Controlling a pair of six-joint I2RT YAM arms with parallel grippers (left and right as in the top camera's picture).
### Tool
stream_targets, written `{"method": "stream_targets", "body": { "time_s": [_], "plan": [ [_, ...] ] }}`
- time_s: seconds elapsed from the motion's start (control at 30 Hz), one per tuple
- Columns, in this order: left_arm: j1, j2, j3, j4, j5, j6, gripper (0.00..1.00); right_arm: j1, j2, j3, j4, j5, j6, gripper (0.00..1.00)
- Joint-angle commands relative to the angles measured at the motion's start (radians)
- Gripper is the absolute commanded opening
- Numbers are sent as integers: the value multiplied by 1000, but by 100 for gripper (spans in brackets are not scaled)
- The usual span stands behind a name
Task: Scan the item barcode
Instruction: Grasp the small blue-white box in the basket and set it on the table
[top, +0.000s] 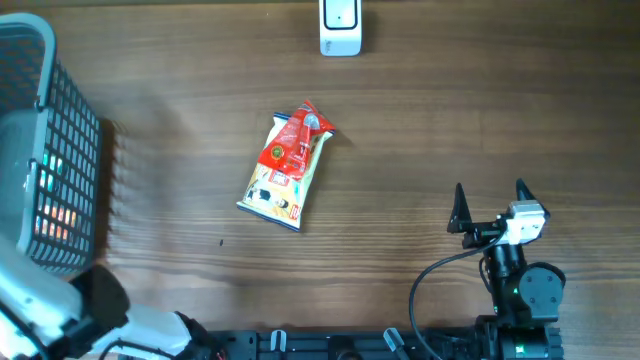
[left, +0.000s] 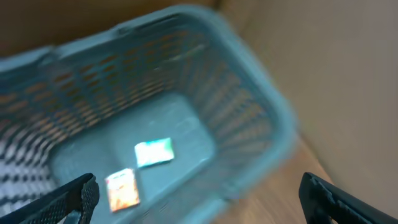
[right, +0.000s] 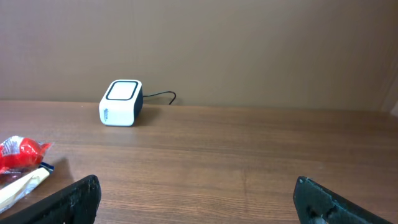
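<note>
Lying slantwise in the middle of the tabletop (top: 450, 110), the snack packets are left and ahead of the open, empty right gripper (top: 490, 195), which looks nearer than the open left gripper (left: 198, 188) over the basket (left: 273, 118).

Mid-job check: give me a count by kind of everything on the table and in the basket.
Packets: 4 (red packet and cream packet on the table; green packet and orange packet in the basket)
Baskets: 1
Scanner: 1
Total: 6
</note>
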Motion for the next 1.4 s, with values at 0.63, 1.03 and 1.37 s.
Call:
{"method": "stream_targets", "body": {
  "time_s": [0.63, 1.03, 1.37],
  "plan": [
    [117, 313, -779, 413, 153, 467, 90, -5, -6, -1, 2, 6, -10, 100],
    [66, 313, -926, 648, 106, 704, 78, -5, -6, -1, 3, 6, -10, 100],
    [45, 315, -953, 738, 54, 730, 31, -5, -6, -1, 2, 6, -10, 100]
  ]
}}
